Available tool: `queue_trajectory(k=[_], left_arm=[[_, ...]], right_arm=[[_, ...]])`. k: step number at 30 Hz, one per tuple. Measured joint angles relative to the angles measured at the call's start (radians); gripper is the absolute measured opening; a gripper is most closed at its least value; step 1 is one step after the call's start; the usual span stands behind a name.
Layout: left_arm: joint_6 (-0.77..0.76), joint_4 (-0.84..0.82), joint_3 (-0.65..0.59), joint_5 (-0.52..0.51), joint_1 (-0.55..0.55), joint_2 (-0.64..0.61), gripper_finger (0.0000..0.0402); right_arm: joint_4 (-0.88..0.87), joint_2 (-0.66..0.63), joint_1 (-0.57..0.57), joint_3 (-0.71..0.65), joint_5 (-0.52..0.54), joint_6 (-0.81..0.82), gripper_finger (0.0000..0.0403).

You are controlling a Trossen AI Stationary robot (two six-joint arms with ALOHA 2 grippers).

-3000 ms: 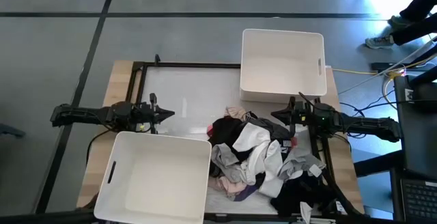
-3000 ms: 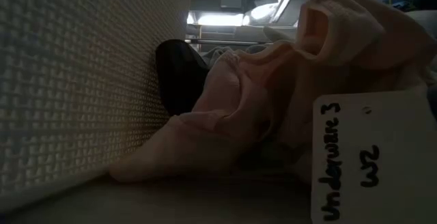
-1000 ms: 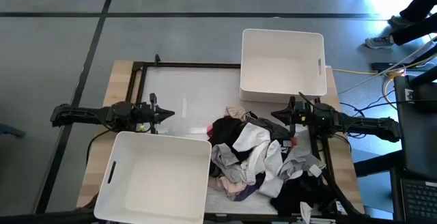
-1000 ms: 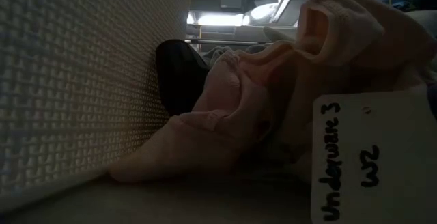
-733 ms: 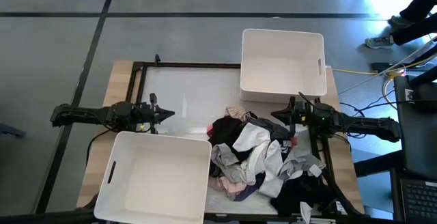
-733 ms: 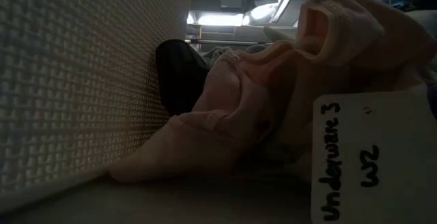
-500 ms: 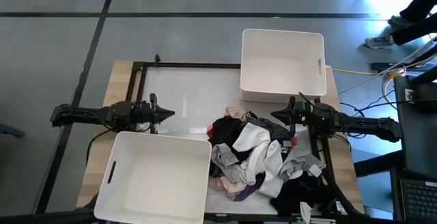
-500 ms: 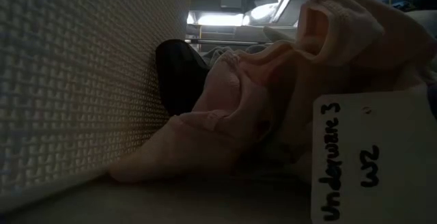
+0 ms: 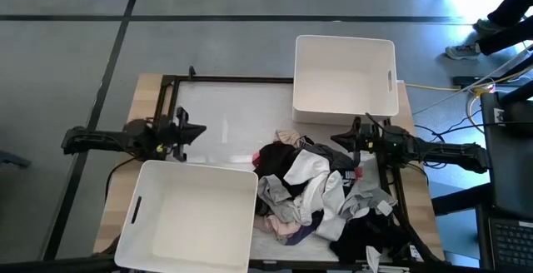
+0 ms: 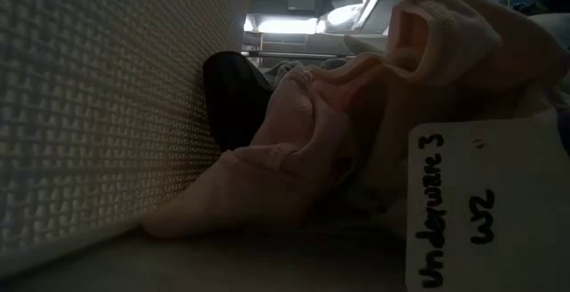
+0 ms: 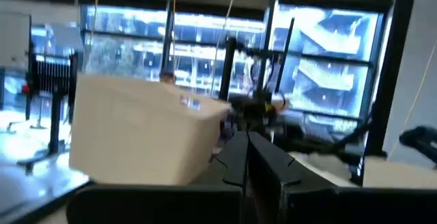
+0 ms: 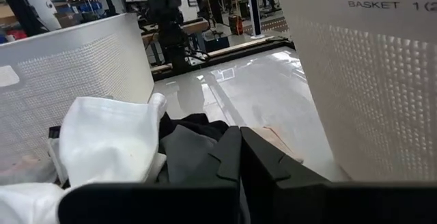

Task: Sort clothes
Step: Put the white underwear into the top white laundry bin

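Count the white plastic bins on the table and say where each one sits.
2. One white rectangular plastic bin sits at the table's far right side, beyond the clothes pile. The other white bin sits at the near left, beside the pile. Both look empty.

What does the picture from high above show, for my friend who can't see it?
A jumbled pile of clothes lies on the table between two empty white bins, one near and one far. The left tool and right tool are shut and hold nothing, one at each side.
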Motion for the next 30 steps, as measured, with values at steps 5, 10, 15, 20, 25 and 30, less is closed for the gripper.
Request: queue_trajectory(k=[5,10,15,20,25,30], left_arm=[[0.062,-0.014,0.085,0.0,0.0,0.052,0.0004],[0.101,-0.017,0.212,0.0,0.0,0.224,0.0004],[0.115,-0.051,0.376,0.0,0.0,0.468,0.0004],[0.124,-0.143,0.59,-0.002,0.0,0.713,0.0004],[0.158,-0.249,0.811,-0.002,0.0,0.941,0.0004],[0.207,-0.333,1.005,-0.002,-0.013,1.138,0.0004]], right_arm=[[0.024,0.0,0.0,0.0,0.024,-0.043,0.001],[0.077,0.0,0.0,0.0,0.044,-0.09,0.001],[0.093,0.0,0.0,0.0,0.015,-0.114,0.001],[0.093,0.0,0.0,0.0,-0.028,-0.119,0.001],[0.077,0.0,0.0,0.009,-0.031,-0.149,0.001],[0.081,0.0,0.0,0.045,-0.044,-0.167,0.001]])
